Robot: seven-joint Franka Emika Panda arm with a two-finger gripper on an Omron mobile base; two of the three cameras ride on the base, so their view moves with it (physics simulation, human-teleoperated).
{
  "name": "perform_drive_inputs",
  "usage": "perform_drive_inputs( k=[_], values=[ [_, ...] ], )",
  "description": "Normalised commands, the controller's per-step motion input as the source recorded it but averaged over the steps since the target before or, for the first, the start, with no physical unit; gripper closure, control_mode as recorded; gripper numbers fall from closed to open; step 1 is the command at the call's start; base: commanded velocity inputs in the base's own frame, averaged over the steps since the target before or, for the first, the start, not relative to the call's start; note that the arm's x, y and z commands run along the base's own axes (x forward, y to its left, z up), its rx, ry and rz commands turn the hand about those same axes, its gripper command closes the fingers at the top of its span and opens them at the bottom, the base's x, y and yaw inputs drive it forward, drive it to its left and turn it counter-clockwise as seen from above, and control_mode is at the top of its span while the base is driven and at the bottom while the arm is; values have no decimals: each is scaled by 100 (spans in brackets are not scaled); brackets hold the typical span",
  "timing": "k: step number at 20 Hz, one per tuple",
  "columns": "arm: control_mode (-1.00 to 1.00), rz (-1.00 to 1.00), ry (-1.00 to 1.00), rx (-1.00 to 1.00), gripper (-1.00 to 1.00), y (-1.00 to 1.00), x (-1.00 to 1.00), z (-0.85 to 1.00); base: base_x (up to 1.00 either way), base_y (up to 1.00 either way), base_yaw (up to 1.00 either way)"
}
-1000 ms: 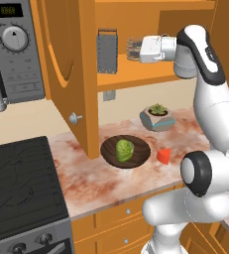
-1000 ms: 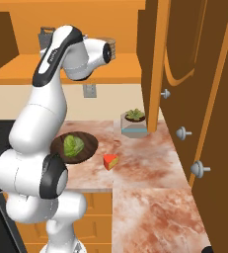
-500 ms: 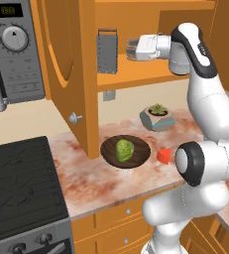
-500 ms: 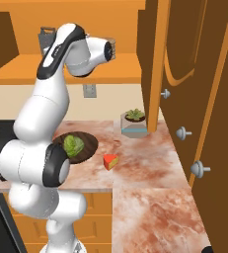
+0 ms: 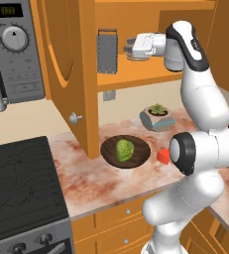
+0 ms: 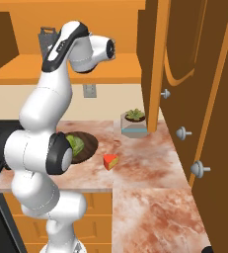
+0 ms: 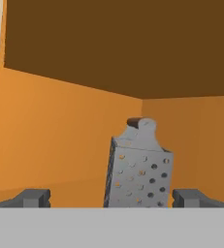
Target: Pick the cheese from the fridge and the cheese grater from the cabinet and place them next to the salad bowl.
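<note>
One cheese grater (image 5: 107,51) in the cabinet (image 5: 136,79); one cheese (image 5: 162,157) beside one salad bowl (image 5: 138,154); gripper (image 7: 111,197) spread wide.

**Hidden and cut-off items**

- Upright grey perforated metal box grater (image 7: 138,169): base cut by the band at the bottom of the hand view; in the right base view its lower right part hidden behind the white arm
- Shallow round dark brown salad bowl (image 6: 88,144): left part covered by the arm's dark joint in the right base view
- Small orange-red cheese wedge (image 5: 162,157): right side hidden behind the arm's joint in the left base view
- Grey microwave (image 5: 14,54): cut by the left and top edges
- Black stove top (image 5: 22,183): cut by the left and bottom edges
</note>
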Motion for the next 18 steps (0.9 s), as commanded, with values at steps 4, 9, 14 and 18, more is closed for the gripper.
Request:
perform_drive_inputs(
  k=[4,9,14,18],
  values=[
    [-100,-1,0,0,-100,0,29,-2,0,0,0],
    [-100,0,0,0,-100,1,17,0,0,0,0],
    [-100,3,0,1,-100,21,0,0,0,0,0],
    [-100,6,1,1,-100,35,0,0,0,0,0]
  ],
)
